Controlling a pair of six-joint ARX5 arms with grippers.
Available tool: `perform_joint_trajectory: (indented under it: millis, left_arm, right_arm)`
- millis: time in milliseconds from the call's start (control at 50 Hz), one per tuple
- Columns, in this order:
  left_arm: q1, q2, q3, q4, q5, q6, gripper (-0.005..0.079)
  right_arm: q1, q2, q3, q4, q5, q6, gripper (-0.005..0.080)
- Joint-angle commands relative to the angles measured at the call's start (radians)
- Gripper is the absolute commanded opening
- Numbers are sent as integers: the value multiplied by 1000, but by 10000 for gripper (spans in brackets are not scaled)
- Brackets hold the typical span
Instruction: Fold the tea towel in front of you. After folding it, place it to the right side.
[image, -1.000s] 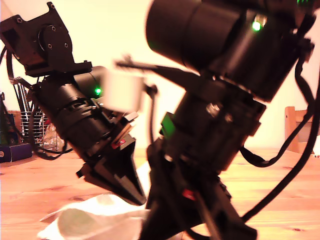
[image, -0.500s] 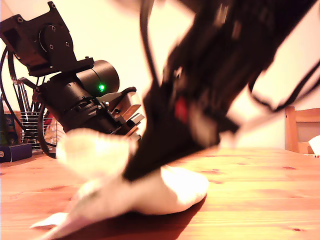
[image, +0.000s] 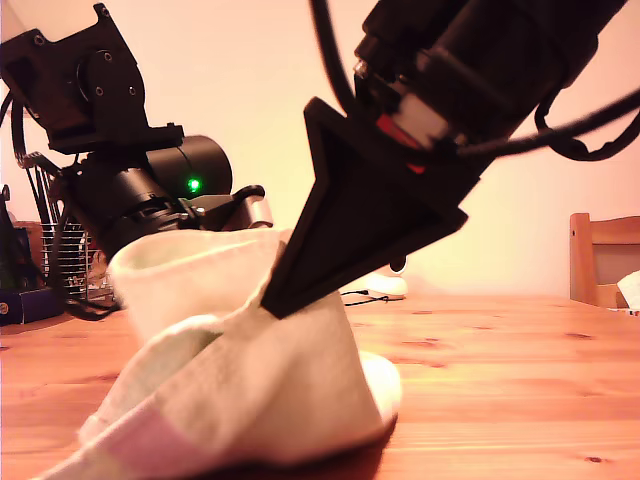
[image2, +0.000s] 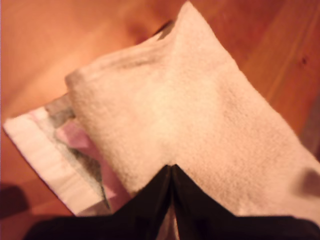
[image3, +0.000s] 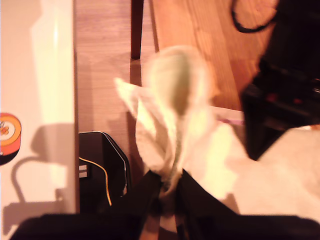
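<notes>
Now my first hand (image2: 171, 172) and my second hand (image3: 170, 182), both clenched on the tea towel (image: 250, 370), have lifted it higher off the bench (image: 500, 400) (fold likely underway).

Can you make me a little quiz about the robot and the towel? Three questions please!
1. True or false: my first gripper is pinching the tea towel.
2. What is the table made of? A) glass B) wood C) metal
3. Fill in: my second gripper is shut on a bunched part of the ____.

Key: 1 true. 2 B. 3 towel.
</notes>
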Motion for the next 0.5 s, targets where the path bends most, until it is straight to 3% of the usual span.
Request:
perform_joint_trajectory:
  millis: [0, 220, 480]
  left_arm:
    - [-29, 19, -20, -30, -2, 11, -24]
    - [-41, 8, -20, -32, -3, 11, -24]
    - [26, -85, 10, -16, -19, 11, -24]
  right_arm:
    - [-21, -2, -13, 11, 1, 8, -13]
    - [-72, -3, -5, 15, -2, 8, -13]
    - [-124, -3, -5, 19, -5, 12, -13]
